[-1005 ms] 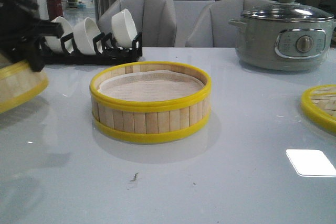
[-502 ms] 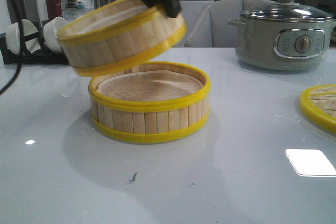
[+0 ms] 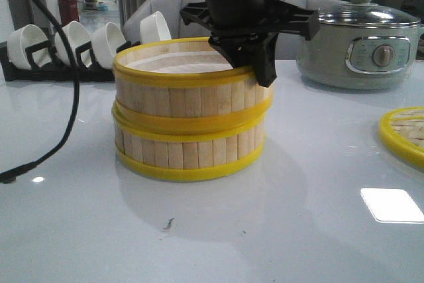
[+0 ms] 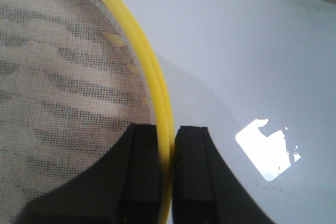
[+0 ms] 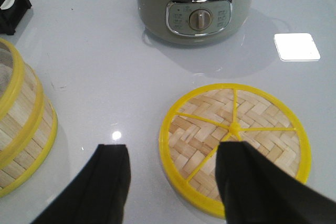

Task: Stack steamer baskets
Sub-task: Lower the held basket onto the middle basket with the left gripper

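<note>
Front view: left gripper (image 3: 255, 64) is pinching upper yellow-rimmed bamboo-slat steamer basket (image 3: 189, 94) w/ jaws narrow on rim; should be squaring it over lower basket (image 3: 189, 154) before letting go.

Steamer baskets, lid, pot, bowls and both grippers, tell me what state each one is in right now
Upper steamer basket: stacked on the lower one, rim clamped.
Lower steamer basket: upright on the table.
Lid: flat on the table, apart from the stack.
Electric pot: glass lid on.
Bowls: tilted in the black rack.
Left gripper: shut on the upper basket's rim.
Right gripper: open, holding nothing, above the lid's edge.
</note>
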{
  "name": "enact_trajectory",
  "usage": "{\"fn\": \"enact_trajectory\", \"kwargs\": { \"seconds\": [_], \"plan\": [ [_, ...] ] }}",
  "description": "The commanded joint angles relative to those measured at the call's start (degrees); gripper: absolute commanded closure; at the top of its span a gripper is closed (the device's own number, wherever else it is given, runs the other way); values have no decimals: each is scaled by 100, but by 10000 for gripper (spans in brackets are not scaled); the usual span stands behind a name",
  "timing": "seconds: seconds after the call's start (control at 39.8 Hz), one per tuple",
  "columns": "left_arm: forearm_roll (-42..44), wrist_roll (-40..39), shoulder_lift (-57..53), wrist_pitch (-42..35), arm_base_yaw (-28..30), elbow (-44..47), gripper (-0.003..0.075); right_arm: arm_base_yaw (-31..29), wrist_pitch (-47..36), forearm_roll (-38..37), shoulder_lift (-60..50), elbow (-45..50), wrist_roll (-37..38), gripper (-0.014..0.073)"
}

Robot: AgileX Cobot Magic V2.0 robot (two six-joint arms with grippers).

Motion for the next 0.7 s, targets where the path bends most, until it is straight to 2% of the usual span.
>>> {"fn": "enact_trajectory", "kwargs": {
  "seconds": [0.0, 0.38, 0.68],
  "plan": [
    [85, -12, -377, -260, -35, -231, 633, 4, -422, -6, -30, -216, -13, 116],
    [517, -12, -377, -220, -23, -231, 633, 4, -416, -6, -30, -216, -13, 116],
    [373, -12, -377, -193, -14, -231, 633, 4, -399, -6, -30, -216, -13, 116]
  ]
}}
